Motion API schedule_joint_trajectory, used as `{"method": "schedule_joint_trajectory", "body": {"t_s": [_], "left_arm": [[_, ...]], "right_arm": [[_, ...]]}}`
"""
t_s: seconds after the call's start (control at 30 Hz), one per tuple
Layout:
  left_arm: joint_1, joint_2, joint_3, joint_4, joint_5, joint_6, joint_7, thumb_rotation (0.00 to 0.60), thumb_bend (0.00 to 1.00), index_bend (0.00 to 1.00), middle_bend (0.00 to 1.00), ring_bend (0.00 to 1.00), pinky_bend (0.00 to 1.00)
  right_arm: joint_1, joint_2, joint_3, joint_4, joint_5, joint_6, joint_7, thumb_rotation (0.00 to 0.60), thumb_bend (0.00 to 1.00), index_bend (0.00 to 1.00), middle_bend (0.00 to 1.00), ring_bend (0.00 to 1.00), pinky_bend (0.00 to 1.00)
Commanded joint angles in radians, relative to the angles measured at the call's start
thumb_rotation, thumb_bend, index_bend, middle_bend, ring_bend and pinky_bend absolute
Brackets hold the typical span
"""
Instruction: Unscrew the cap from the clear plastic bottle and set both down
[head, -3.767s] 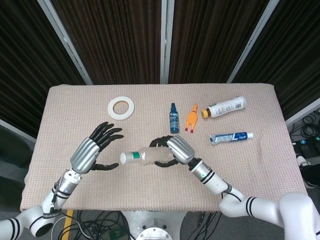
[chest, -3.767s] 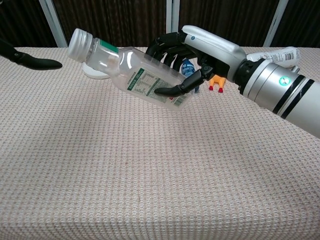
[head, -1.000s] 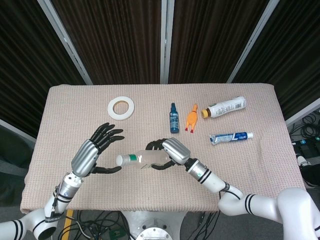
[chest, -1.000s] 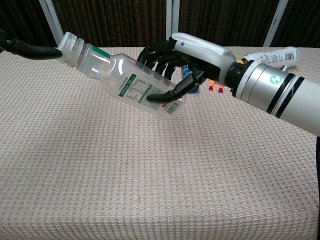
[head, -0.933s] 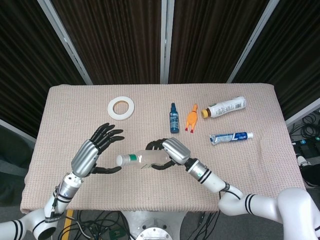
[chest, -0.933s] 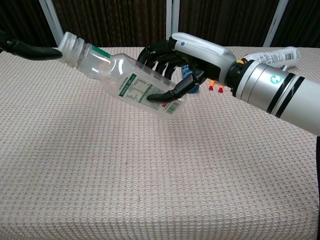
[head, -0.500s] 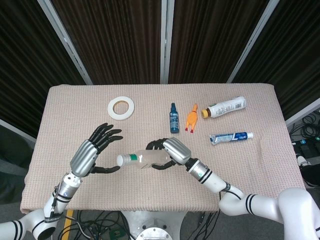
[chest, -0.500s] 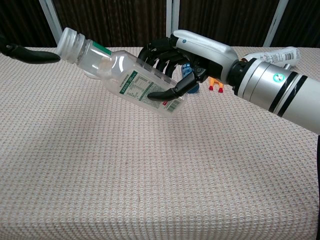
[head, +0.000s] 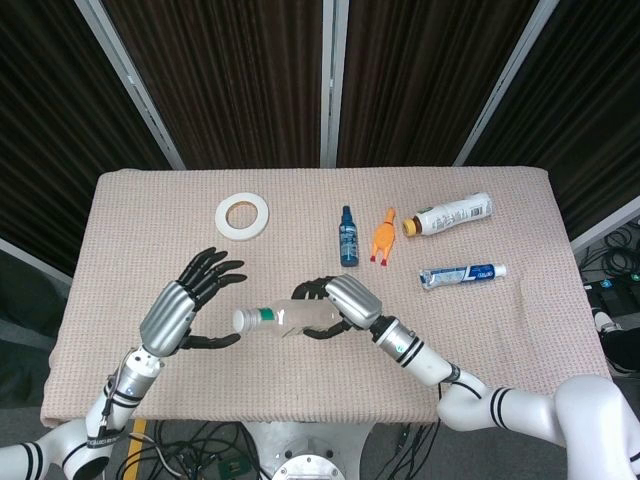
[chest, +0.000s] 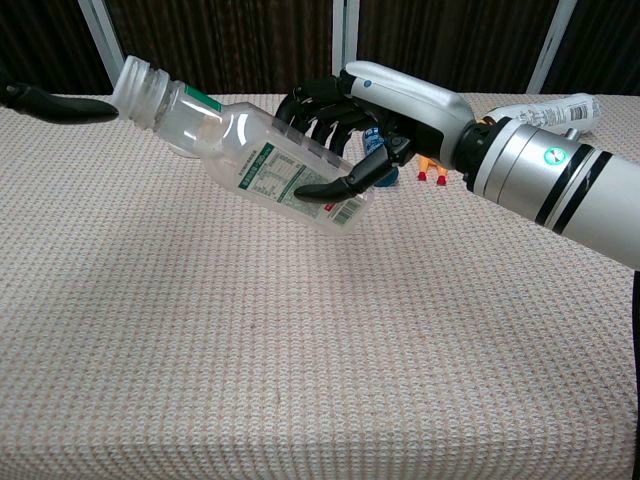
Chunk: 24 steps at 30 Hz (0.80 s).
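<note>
Over the tabletop (head: 520, 330), toward the front edge near its middle, the right hand (head: 335, 301) has the clear plastic bottle (head: 290, 317) clamped round the body, held off the cloth & tilted, neck pointing toward the left edge. Left hand (head: 185, 308) sits just off the neck end, spread wide, gripping nothing; in the chest view one of its fingers (chest: 60, 105) reaches in beside the cap (chest: 137, 79), touching or nearly, can't call it from here.

What's changed: a few secs back the bottle was just slightly further right & the left hand already stood near the neck end. Now the neck's been brought a touch closer to it, and over the last sec it's barely shifted, just a small lift of the neck end. So the handoff position's set, cap on as yet, twisting prob not begun, nothing set down.

Rest of the table, back half: white bottle (head: 448, 216) lying near the right edge, toothpaste tube (head: 462, 273) below it, tape roll (head: 242, 215) toward the back left, rubber chicken (head: 383, 236), small blue spray bottle (head: 347, 236)
</note>
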Motion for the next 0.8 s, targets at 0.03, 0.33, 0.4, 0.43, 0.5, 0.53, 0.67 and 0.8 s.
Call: {"method": "schedule_joint_trajectory", "body": {"t_s": [0.03, 0.33, 0.4, 0.43, 0.5, 0.53, 0.67, 0.8], "left_arm": [[0.005, 0.0, 0.008, 0.005, 0.003, 0.001, -0.002, 0.6, 0.0, 0.21, 0.14, 0.04, 0.04], [0.009, 0.025, 0.024, 0.018, -0.001, -0.015, -0.021, 0.6, 0.04, 0.3, 0.14, 0.04, 0.04], [0.008, 0.029, 0.026, 0.018, 0.004, -0.016, -0.025, 0.6, 0.08, 0.31, 0.14, 0.04, 0.04], [0.008, 0.03, 0.027, 0.017, 0.007, -0.016, -0.025, 0.6, 0.11, 0.32, 0.14, 0.04, 0.04], [0.007, 0.032, 0.03, 0.016, 0.009, -0.02, -0.023, 0.6, 0.13, 0.33, 0.14, 0.04, 0.04], [0.006, 0.033, 0.031, 0.015, 0.01, -0.022, -0.022, 0.6, 0.15, 0.33, 0.14, 0.04, 0.04], [0.002, 0.041, 0.035, 0.007, 0.012, -0.036, -0.018, 0.6, 0.21, 0.33, 0.14, 0.04, 0.04], [-0.003, 0.048, 0.036, -0.001, 0.013, -0.047, -0.012, 0.6, 0.24, 0.33, 0.14, 0.04, 0.04]], "right_arm": [[-0.002, 0.004, 0.0, -0.004, 0.0, 0.003, 0.001, 0.6, 0.47, 0.59, 0.54, 0.43, 0.57], [-0.006, 0.006, -0.002, -0.005, -0.003, 0.013, 0.007, 0.6, 0.47, 0.59, 0.54, 0.43, 0.57], [-0.006, 0.005, -0.002, -0.004, -0.004, 0.013, 0.007, 0.6, 0.47, 0.59, 0.54, 0.43, 0.57], [-0.006, 0.005, -0.003, -0.004, -0.004, 0.013, 0.008, 0.6, 0.47, 0.59, 0.54, 0.43, 0.57], [-0.006, 0.004, -0.002, -0.003, -0.005, 0.015, 0.009, 0.6, 0.47, 0.6, 0.54, 0.43, 0.57], [-0.006, 0.004, -0.002, -0.003, -0.006, 0.015, 0.009, 0.6, 0.47, 0.6, 0.54, 0.43, 0.57], [-0.006, 0.002, -0.003, -0.001, -0.008, 0.018, 0.012, 0.6, 0.47, 0.6, 0.55, 0.43, 0.57], [-0.005, 0.0, -0.004, 0.001, -0.009, 0.018, 0.015, 0.6, 0.47, 0.6, 0.55, 0.43, 0.57]]}}
